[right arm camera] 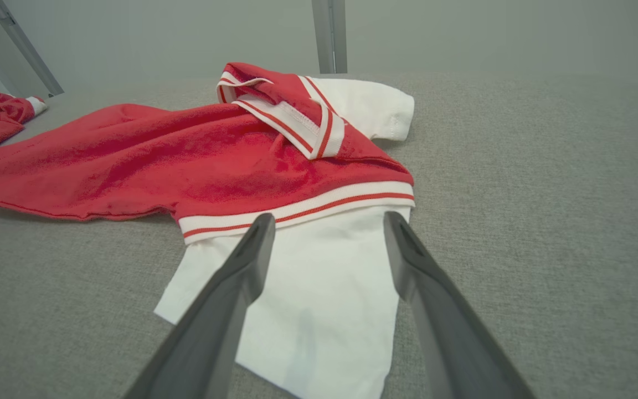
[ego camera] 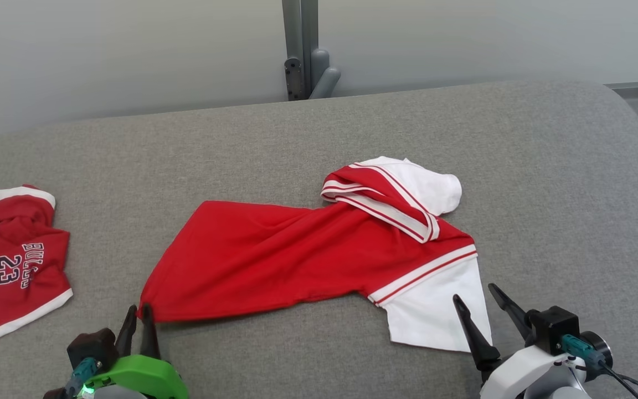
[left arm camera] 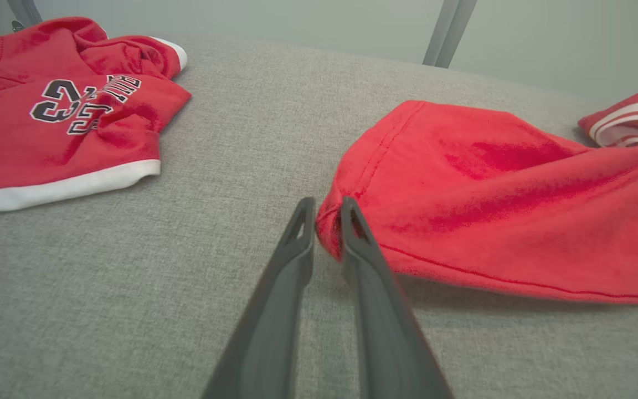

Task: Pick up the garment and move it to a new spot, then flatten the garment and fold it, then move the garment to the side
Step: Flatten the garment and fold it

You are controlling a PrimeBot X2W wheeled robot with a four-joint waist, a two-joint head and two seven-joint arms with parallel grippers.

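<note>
A garment (ego camera: 274, 260) is seen spread across the middle of a grey padded surface (ego camera: 352, 127). It is a red shirt rather than shorts, with its hem toward the robot's left and its neck toward the right. The red body is wrinkled and lies partly flat. 2 white sleeves are counted: the near sleeve (ego camera: 435, 316) is laid flat and joined to the body by a white band with a red line. The far sleeve (ego camera: 435, 185) is bunched behind a folded red-and-white striped neck trim (ego camera: 385, 208). No print can be made out on this side.

The lower hem corner is pinched between the nearly closed fingers of the left gripper (ego camera: 138, 308); in the left wrist view red cloth is seen between the 2 tips. The right gripper (ego camera: 473, 292) is held wide apart over the near sleeve; contact cannot be told.

2 garments are counted in all. The second garment (ego camera: 14, 260), red with white edging and a "BULLS 23" print, is crumpled at the far left of the surface, well apart from the first. 1 grey post (ego camera: 299, 50) is seen behind.
</note>
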